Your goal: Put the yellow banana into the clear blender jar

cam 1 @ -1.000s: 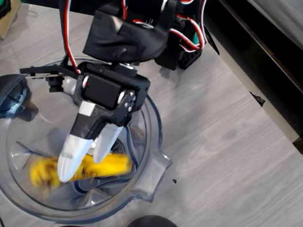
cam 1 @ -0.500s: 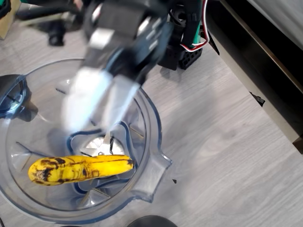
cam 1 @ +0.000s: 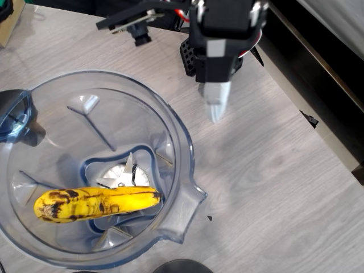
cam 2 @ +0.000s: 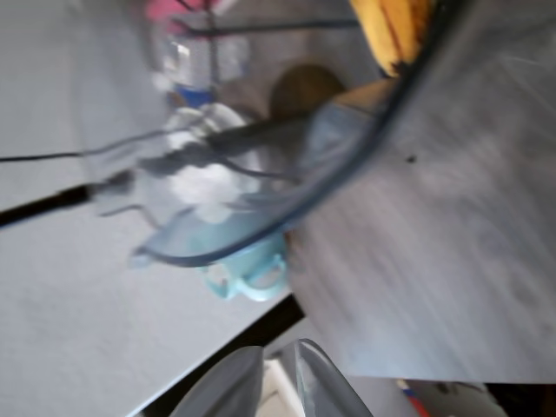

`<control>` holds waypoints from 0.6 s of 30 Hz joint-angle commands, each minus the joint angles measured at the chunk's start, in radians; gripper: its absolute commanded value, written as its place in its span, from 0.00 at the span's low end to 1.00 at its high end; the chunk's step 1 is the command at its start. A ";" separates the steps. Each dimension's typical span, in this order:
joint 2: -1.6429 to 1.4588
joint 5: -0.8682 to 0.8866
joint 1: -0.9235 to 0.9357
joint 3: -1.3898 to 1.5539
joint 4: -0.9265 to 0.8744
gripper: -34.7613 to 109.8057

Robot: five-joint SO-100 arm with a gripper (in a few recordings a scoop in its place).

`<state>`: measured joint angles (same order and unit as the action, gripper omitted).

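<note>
The yellow banana [cam 1: 96, 203], spotted brown, lies flat at the bottom of the clear blender jar [cam 1: 183, 139], across the steel blade [cam 1: 122, 173]. My gripper [cam 1: 217, 111] hangs over the bare table, up and to the right of the jar's rim and well clear of the banana. Its white fingertips are pressed together, shut on nothing. The wrist view is blurred: it shows the fingertips [cam 2: 234, 387] at the bottom edge, the jar's rim [cam 2: 347, 165] and an end of the banana [cam 2: 391, 26] at the top.
Grey wood table [cam 1: 267, 182] lies open to the right of the jar. A dark lid-like object [cam 1: 14, 116] sits at the left edge and a black round thing [cam 1: 182, 266] at the bottom. The table's edge [cam 1: 318, 114] runs along the right, with a dark gap beyond.
The gripper let go of the banana inside the jar, rose out, swung up and right over the table and closed. The banana now rests on the jar's bottom.
</note>
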<state>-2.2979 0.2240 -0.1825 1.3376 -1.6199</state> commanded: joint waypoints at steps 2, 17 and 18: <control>-0.183 0.000 -0.003 0.261 0.100 0.24; -0.635 -0.032 -0.002 1.020 0.391 0.24; -0.640 -0.032 -0.002 1.045 0.400 0.24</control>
<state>-2.9069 0.2010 -0.1871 2.3240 -1.2594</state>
